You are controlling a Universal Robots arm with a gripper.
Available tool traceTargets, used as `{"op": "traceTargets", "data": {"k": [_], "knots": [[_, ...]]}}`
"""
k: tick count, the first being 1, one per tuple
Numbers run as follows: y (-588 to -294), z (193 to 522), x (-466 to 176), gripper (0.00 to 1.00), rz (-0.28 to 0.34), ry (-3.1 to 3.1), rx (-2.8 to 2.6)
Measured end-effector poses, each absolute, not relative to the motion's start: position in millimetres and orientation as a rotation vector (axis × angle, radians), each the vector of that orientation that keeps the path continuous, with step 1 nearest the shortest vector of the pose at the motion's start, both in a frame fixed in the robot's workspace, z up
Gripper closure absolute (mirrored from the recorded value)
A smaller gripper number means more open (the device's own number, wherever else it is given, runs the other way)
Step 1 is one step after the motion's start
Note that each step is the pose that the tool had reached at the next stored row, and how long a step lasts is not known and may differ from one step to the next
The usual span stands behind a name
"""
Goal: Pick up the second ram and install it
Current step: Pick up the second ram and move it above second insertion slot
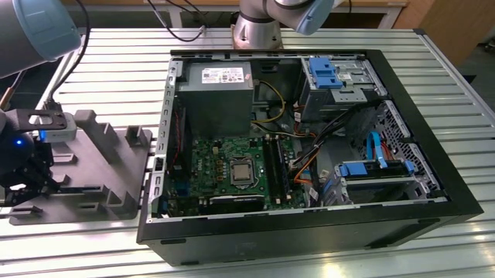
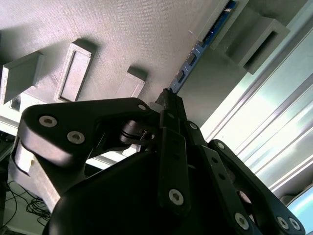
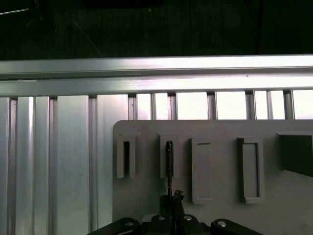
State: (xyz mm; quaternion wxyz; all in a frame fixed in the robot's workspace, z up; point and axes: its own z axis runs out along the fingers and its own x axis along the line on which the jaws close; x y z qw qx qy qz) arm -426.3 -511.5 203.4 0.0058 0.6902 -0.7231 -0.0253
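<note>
Pick-up step is judged to be in hand. The gripper (image 2: 167, 98) is found at the grey holder (image 1: 101, 174), just beside the open computer case (image 1: 309, 231) on the exterior view's left. It is drawn together and appears clamped on the near end of the second ram (image 2: 195, 51), which is stood on edge in a narrow slot of the holder, not yet lifted out. The motherboard (image 1: 224, 168) and its black memory slots (image 1: 276, 168) are noted inside the case; installation is not begun. A straight pull along the slot walls is judged necessary, since a tilted thin board could bind.
</note>
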Motion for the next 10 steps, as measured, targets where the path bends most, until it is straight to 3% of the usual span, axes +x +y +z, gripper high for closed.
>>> {"op": "traceTargets", "data": {"k": [10], "knots": [[-511.5,209.6,-426.3,0.88,-0.08,-2.264,2.162]]}}
